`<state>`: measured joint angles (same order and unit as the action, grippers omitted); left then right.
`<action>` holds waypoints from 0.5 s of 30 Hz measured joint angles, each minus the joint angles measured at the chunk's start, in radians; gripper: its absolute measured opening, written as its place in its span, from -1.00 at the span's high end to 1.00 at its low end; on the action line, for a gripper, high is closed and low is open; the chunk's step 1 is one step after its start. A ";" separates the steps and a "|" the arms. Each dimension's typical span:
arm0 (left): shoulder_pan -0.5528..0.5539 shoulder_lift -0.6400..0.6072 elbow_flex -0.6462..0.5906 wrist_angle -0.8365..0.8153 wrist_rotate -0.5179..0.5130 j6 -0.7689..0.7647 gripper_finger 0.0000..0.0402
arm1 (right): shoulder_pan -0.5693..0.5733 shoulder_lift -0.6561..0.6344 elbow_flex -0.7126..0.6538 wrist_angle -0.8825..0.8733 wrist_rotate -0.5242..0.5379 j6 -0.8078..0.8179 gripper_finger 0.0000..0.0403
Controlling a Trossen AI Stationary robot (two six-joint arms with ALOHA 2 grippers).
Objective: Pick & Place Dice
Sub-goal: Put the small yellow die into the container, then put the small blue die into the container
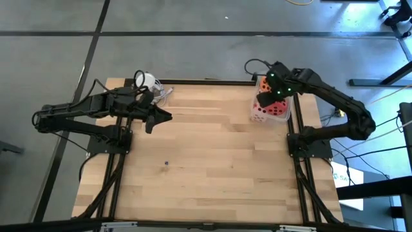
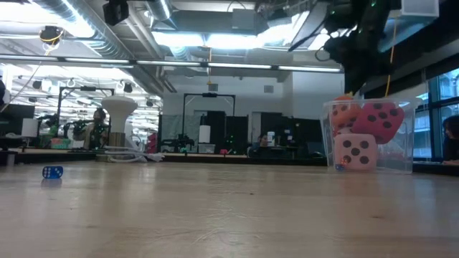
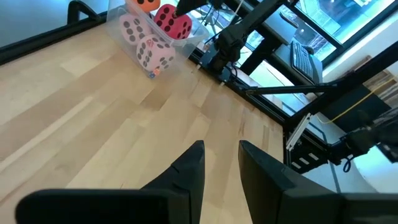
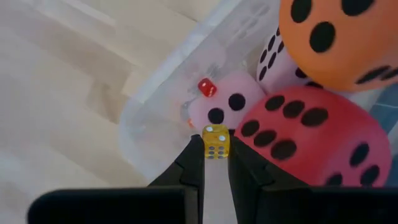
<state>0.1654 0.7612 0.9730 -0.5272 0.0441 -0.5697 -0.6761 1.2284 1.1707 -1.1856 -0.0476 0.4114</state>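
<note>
right tool (image 4: 216, 163) pinching small yellow die (image 4: 216, 142) above clear bin (image 4: 163, 93), not yet released; bin already holds orange (image 4: 339, 38), red (image 4: 309, 138), pink (image 4: 231, 102) soft dice plus tiny red die (image 4: 206, 88). small blue die (image 2: 52, 172) left on tabletop (image 1: 212, 161). left tool (image 3: 219, 171) narrow, empty, over tabletop

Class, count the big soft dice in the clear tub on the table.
4: the orange die and red die on top, one pale pink die beneath, another pale pink die beside it. More may be hidden.
</note>
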 joint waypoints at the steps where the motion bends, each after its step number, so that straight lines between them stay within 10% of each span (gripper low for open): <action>1: 0.000 0.000 0.000 0.000 0.000 0.000 0.55 | 0.006 0.011 -0.005 0.013 0.014 0.000 0.79; 9: 0.000 0.000 0.000 0.000 -0.002 -0.015 0.55 | 0.033 0.075 -0.007 0.026 0.118 -0.003 0.76; 15: 0.000 0.000 0.000 0.000 -0.025 -0.018 0.55 | 0.033 0.076 -0.007 0.022 0.119 -0.005 0.21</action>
<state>0.1654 0.7612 0.9730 -0.5270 0.0186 -0.5880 -0.6434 1.3041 1.1633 -1.1637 0.0715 0.4064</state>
